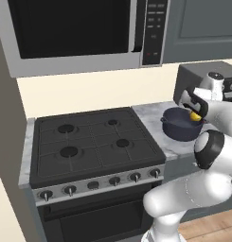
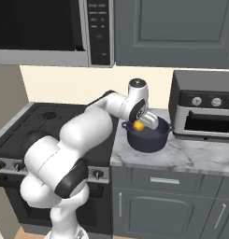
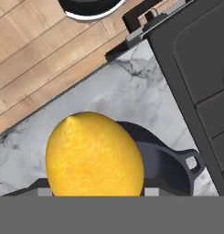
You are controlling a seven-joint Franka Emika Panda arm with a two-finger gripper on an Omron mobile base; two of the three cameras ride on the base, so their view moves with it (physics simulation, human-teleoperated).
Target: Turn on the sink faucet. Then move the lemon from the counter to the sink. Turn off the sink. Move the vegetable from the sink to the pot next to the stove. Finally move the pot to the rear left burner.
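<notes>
The arm is seen bent at the elbow and reached forward over the counter [image 2: 190,156], with the wrist turned downward above the pot [image 2: 145,138]. The gripper [image 2: 140,125] is held directly over the pot's mouth, and the lemon [image 2: 139,125] is clamped between the fingers; in the hand view the lemon [image 3: 94,155] is seen close up against the camera, with the pot [image 3: 170,167] below and beyond it.

To the left of the fingers, the stove [image 1: 93,142] is seen with its four burners bare; the rear left burner [image 1: 66,128] lies well apart from the gripper. The pot [image 1: 182,124] sits on the counter [image 1: 153,113] just beside the stove's right edge. One side handle of the pot is seen in the hand view, pointing toward the stove's side.

To the right of the fingers, a toaster oven [image 2: 204,105] stands near the pot, with a strip of bare marble between them. The counter's front edge is near the pot.

Above, a microwave [image 1: 79,33] and a grey cabinet [image 2: 174,30] are mounted. The microwave's button panel carries small markings that cannot be read.
</notes>
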